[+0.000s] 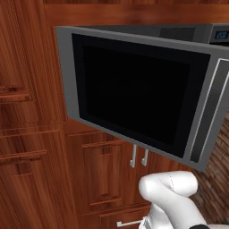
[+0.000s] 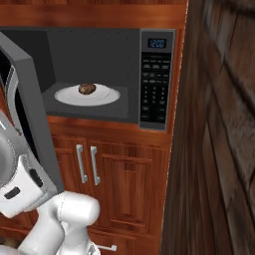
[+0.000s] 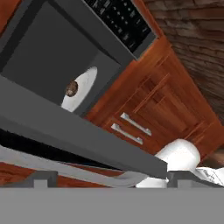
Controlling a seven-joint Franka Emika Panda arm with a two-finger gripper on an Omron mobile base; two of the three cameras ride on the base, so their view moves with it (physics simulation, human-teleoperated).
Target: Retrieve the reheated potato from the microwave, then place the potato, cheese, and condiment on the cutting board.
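The microwave (image 2: 99, 50) is built into wooden cabinets, and its black glass door (image 1: 134, 94) is swung wide open to the left. Inside, the potato (image 2: 87, 89) sits on a white plate (image 2: 107, 95); in the hand view the potato (image 3: 71, 89) shows past the door's edge. My gripper (image 3: 113, 179) is low beside the open door, close to its curved silver handle (image 3: 65, 166). Its fingertips (image 3: 43, 178) stand far apart, open, and hold nothing. The cheese, the condiment and the cutting board are out of view.
The button panel (image 2: 157, 79) is on the microwave's right side. Below it are wooden cabinet doors with silver handles (image 2: 87, 164). A dark brick wall (image 2: 219, 124) closes off the right. Tall wooden cabinets (image 1: 27, 134) stand to the left.
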